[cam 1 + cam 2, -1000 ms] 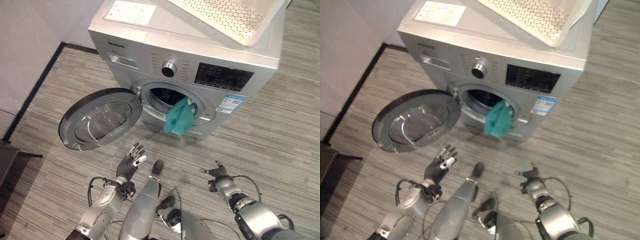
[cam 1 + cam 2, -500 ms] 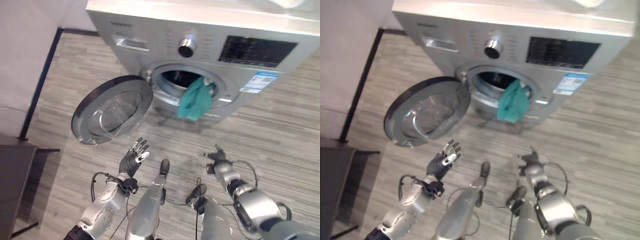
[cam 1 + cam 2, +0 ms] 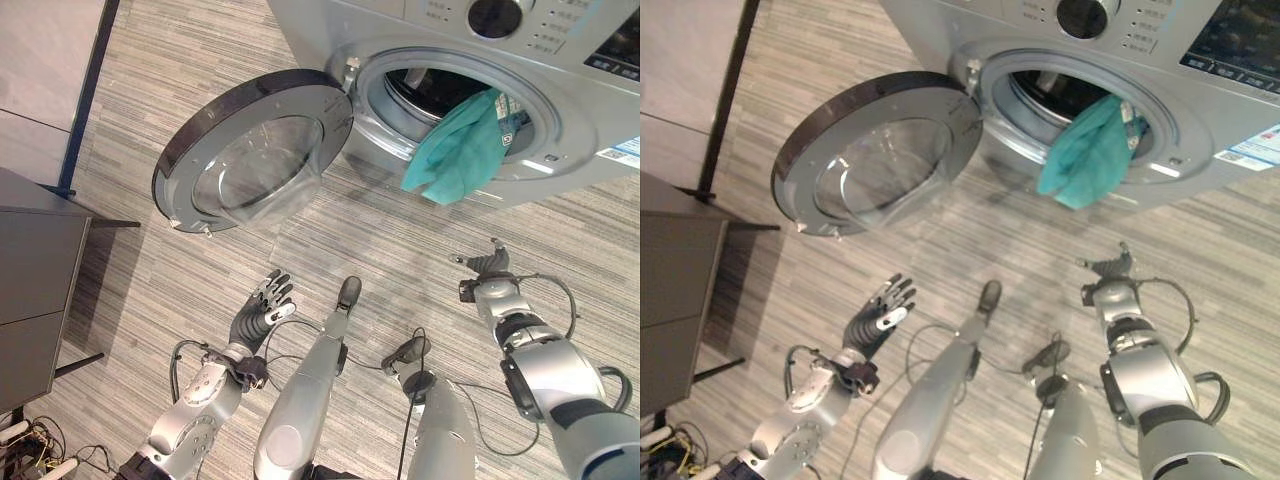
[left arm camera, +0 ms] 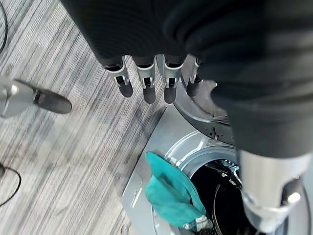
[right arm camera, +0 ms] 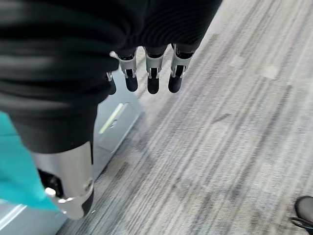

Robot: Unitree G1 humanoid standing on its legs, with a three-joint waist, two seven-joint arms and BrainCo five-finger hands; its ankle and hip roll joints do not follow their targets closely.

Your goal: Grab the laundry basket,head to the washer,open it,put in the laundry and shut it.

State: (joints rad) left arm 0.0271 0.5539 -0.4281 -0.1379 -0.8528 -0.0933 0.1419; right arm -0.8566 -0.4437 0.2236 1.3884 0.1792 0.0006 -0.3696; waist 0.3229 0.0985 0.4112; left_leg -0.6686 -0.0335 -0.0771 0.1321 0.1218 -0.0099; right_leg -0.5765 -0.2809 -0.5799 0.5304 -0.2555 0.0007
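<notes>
A silver washer (image 3: 560,40) stands ahead with its round door (image 3: 255,150) swung open to the left. A teal cloth (image 3: 458,150) hangs out over the lower rim of the drum opening (image 3: 1050,85), half in and half out. My left hand (image 3: 258,315) is low at the left, below the door, open with fingers (image 4: 146,88) straight and holding nothing. My right hand (image 3: 487,270) is low at the right, below the teal cloth (image 4: 168,193) and apart from it, open with fingers (image 5: 152,78) extended.
A dark cabinet (image 3: 35,280) stands at the left edge against the wall. Grey striped wood flooring (image 3: 200,265) spreads between the washer and my hands. The open door juts out over the floor at the left.
The camera has tilted down and closed in on the washer, so its top and the basket on it have left the view. Both hands stay low and open.
</notes>
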